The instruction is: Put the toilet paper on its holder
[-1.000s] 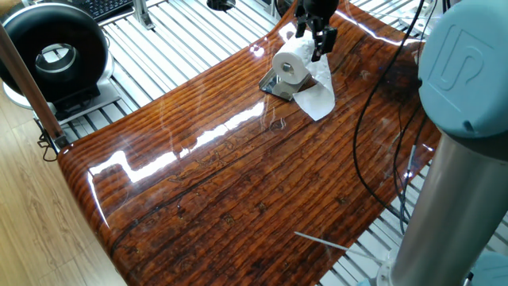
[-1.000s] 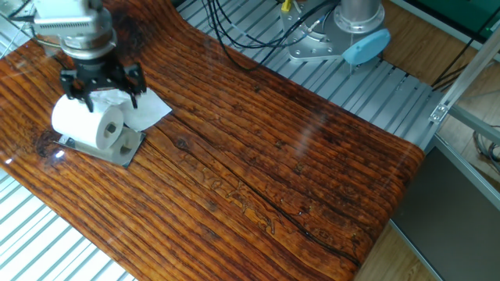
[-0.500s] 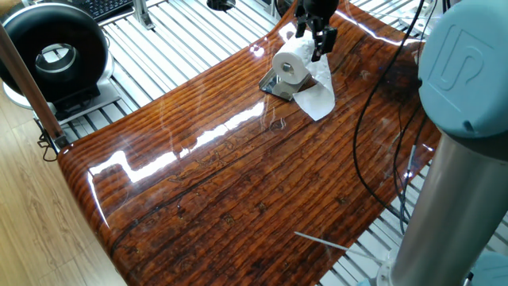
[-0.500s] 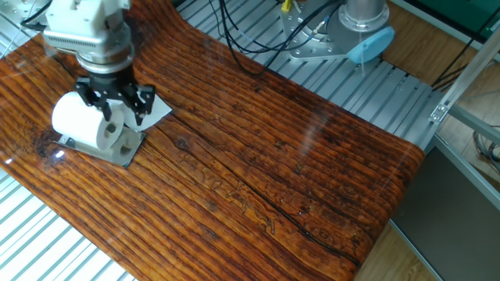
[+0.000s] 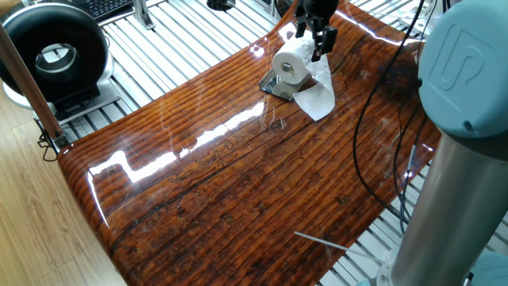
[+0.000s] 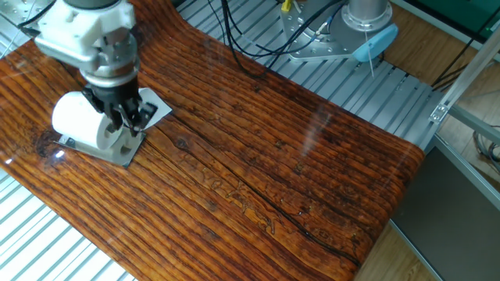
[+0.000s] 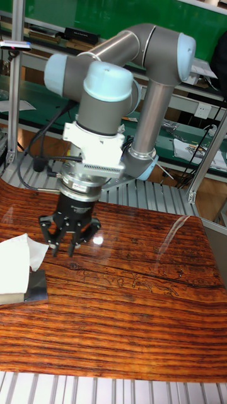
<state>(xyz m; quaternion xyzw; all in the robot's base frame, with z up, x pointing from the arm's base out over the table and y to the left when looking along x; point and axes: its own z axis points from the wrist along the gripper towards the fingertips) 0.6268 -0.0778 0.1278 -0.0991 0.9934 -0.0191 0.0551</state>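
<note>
The roll [image 6: 84, 121] lies on its side on the holder [image 6: 125, 148], near 1 end of the table [image 6: 258, 156], core hole facing out toward the table's middle in the other fixed view. Its long axis runs level, roughly along the base plate. Whether a bar passes through the core cannot be told: the roll covers any bars.

The gripper [image 6: 123, 115] hangs over the roll's open end, on the side where the loose sheet [image 5: 317, 94] trails onto the wood. So the roll lies just beside and below the claw, toward the table's end. The next move looks to turn on that offset: the fingers stand at the core face, not astride the roll's width.

The fingers [image 7: 55, 243] point down and sit close together with only narrow gaps; they grip nothing that shows. Whether a fingertip touches the paper cannot be told, because the wrist hides the contact.

The 3 views differ:
- One fixed view shows the sheet spread flat past the base plate, and the claw [image 5: 316, 36] above the roll [image 5: 290, 60].
- The other fixed view shows the core hole and the plate's edge.
- The tall view shows the claw [image 7: 68, 243] clear above the wood, with only a corner of paper [image 7: 19, 255] and plate [image 7: 36, 287] at its left edge.
</note>
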